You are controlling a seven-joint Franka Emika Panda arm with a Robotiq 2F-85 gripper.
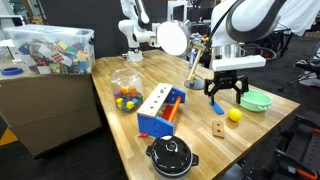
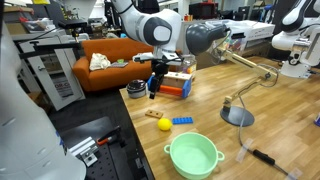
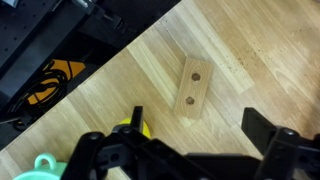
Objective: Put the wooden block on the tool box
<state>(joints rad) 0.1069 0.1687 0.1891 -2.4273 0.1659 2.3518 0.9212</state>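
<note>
The wooden block (image 1: 217, 128) lies flat on the table near its front edge; it also shows in the wrist view (image 3: 192, 87) with two dark holes, and in an exterior view (image 2: 135, 90). The blue tool box (image 1: 160, 108) stands mid-table with a pale holed top bar and orange parts inside, and shows in both exterior views (image 2: 177, 84). My gripper (image 1: 225, 92) is open and empty. It hovers above the table, apart from the block, and shows in both exterior views (image 2: 157, 85). In the wrist view the block lies just ahead of the open fingers (image 3: 200, 130).
A yellow ball (image 1: 234, 115) (image 3: 135, 130), a flat blue piece (image 1: 215, 108) and a green bowl (image 1: 255, 99) lie near the gripper. A black pot (image 1: 172, 157) sits at the front edge. A jar of coloured balls (image 1: 126, 88) and a lamp (image 1: 175, 40) stand further back.
</note>
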